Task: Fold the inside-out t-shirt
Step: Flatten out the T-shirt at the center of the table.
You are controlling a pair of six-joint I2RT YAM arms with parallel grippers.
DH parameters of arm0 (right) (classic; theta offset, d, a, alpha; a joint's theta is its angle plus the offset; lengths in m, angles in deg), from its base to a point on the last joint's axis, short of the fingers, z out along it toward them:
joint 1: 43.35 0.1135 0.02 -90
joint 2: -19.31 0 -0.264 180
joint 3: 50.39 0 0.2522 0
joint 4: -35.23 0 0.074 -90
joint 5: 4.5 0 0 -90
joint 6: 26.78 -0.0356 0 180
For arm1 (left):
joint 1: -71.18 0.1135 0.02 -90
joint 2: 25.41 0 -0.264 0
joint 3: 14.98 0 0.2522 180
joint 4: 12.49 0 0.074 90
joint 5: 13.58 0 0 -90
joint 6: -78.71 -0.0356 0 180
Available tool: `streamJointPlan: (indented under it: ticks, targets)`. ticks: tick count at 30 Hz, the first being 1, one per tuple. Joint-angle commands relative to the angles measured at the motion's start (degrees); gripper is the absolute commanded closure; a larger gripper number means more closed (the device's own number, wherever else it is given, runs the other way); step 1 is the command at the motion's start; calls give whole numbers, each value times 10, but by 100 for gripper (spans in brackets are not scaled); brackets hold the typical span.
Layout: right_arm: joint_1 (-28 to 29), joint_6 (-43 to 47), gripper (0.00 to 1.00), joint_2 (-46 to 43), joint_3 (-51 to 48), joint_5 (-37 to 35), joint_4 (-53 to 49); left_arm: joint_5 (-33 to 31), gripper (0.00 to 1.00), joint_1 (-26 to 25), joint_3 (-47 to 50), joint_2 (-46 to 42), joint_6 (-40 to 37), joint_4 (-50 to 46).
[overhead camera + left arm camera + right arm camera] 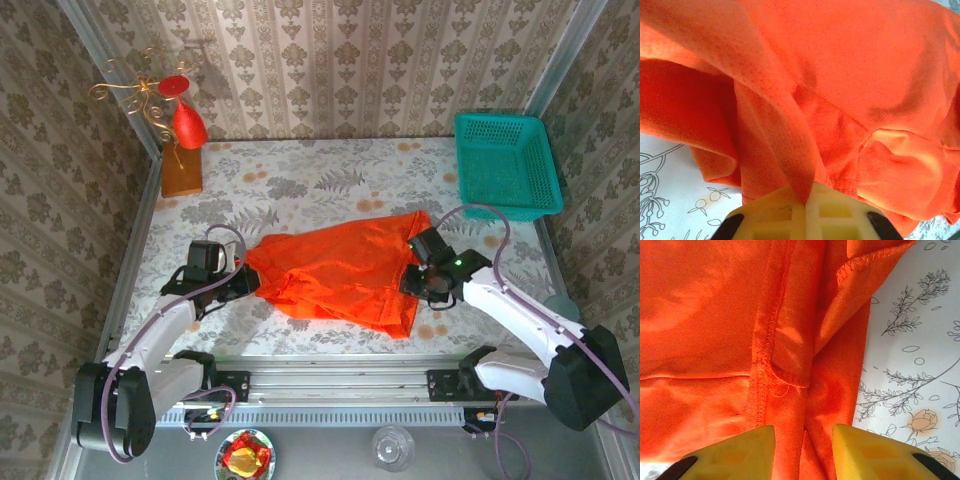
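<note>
- Your t-shirt [345, 275] lies crumpled and roughly flat in the middle of the counter [330, 180], stretched left to right between the two arms. Each arm can therefore reach one end of it.
- Your left pincer [805, 200] sits at the shirt's left edge with its fingers [775, 212] pressed together on a thin fold of the cloth. The fold rises out of the pinch like a ridge, which suggests this end is gripped to be lifted or pulled taut.
- Your right pincer [804, 432] is at the shirt's right edge, low over the cloth. Its jaws stand apart with a raised pleat of fabric running up between them. I judge it is lined up to bite that pleat but has not clamped it yet.
- The raised seam [762, 365] with its loose threads faces up beside the right pincer, so the shirt really is inside out. The hemmed edge [860, 265] curls over just to the right, next to bare counter.
- With one end held and the other only straddled, pulling now would probably drag the shirt sideways instead of spreading it. You would want both ends secured first.
- The green basket [505, 165] at the far right corner is well apart from the shirt and out of the way.
</note>
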Motion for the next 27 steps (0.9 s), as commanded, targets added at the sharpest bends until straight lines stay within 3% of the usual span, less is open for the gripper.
streamJointPlan:
  ticks: [1, 8, 13, 20, 27]
  targets:
    - [59, -54, 65, 37, 33, -102, -34, 0, 100, -2, 4, -8, -11, 3]
    - [114, -103, 61, 195, 127, -198, -81, 3, 100, -2, 3, -9, -7, 11]
    - [124, -114, 57, 260, 161, -222, -82, 3, 100, -2, 6, -13, -5, 12]
    - [123, -115, 58, 291, 154, -215, -74, 2, 100, 0, 7, -9, -10, 12]
    - [123, -119, 69, 250, 138, -236, -102, 4, 100, 1, 4, -6, -12, 12]
